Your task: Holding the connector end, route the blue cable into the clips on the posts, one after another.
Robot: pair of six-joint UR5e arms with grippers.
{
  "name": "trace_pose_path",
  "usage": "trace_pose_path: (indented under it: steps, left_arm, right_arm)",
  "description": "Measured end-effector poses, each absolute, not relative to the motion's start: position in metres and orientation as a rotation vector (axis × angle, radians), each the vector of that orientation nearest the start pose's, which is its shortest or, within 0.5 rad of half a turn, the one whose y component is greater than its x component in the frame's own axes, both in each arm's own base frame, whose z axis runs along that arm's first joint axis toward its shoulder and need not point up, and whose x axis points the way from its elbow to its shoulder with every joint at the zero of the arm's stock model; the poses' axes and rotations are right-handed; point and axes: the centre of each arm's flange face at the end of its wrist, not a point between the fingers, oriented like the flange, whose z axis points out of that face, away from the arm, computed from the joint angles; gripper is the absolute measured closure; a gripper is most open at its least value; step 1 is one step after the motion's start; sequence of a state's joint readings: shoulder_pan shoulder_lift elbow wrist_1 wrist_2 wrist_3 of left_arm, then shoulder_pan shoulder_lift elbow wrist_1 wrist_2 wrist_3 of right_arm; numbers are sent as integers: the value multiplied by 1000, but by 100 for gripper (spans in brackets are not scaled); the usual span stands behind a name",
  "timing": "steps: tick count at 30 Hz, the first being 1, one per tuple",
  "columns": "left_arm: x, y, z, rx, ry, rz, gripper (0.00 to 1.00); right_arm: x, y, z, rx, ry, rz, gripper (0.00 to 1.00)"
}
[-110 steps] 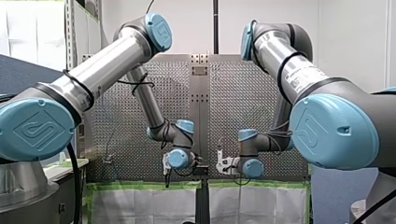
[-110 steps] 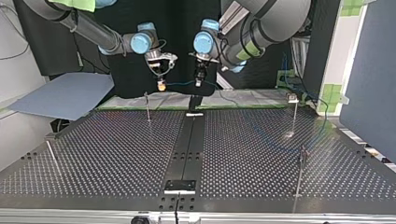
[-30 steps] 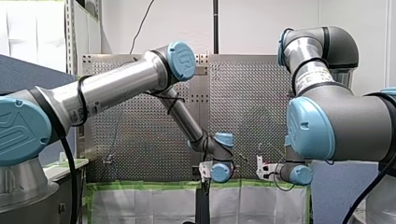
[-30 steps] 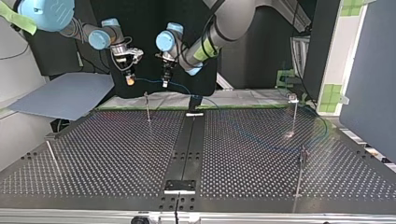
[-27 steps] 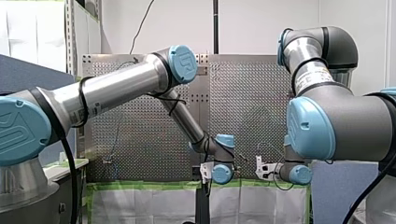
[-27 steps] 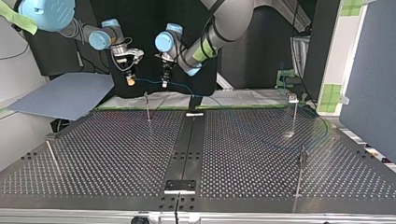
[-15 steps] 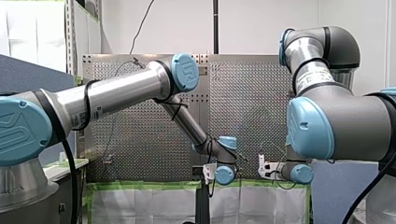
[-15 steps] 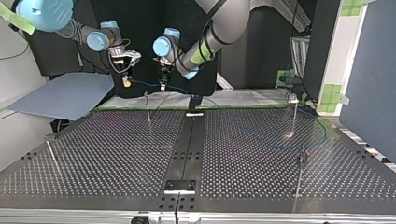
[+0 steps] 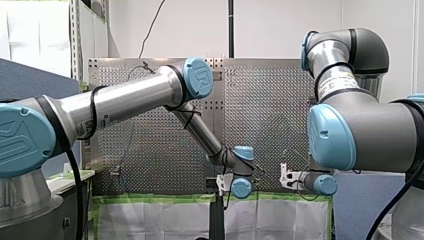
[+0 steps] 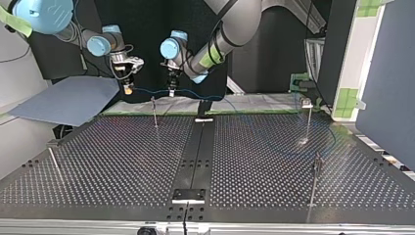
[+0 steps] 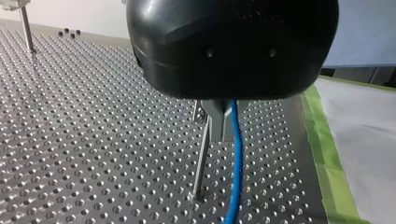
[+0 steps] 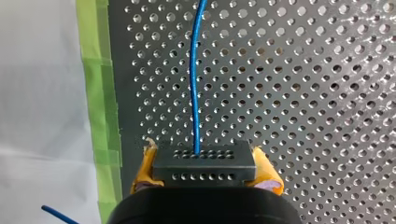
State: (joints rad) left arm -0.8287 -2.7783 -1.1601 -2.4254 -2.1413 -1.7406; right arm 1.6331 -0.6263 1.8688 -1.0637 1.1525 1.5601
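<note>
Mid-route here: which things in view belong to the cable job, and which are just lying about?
Job: blue cable, black connector block in my right gripper, my left gripper, thin metal clip posts, perforated metal table.
Lying about: grey-blue flat sheet, green tape strip, white covering.

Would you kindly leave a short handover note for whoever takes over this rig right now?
Right gripper: shut on the connector.
Left gripper: shut on the blue cable further along.
The cable spans between them, just above the far post at the top view's left.
Done: connector end held.
To do: seat the cable in that post's clip; other clips too small to judge.
</note>
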Motion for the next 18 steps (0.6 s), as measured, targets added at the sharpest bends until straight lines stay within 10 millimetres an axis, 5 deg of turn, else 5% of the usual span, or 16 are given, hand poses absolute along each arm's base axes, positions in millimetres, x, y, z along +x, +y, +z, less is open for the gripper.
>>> trace_pose_path:
  steps: [7, 18]
  left_arm:
    - [444, -610, -92, 128, 1660, -293, 100]
    - [455, -616, -87, 100, 1638, -294, 100]
  right_arm:
    - [200, -540, -85, 1724, -1090, 1485, 100]
    - [188, -560, -82, 1694, -1087, 1537, 100]
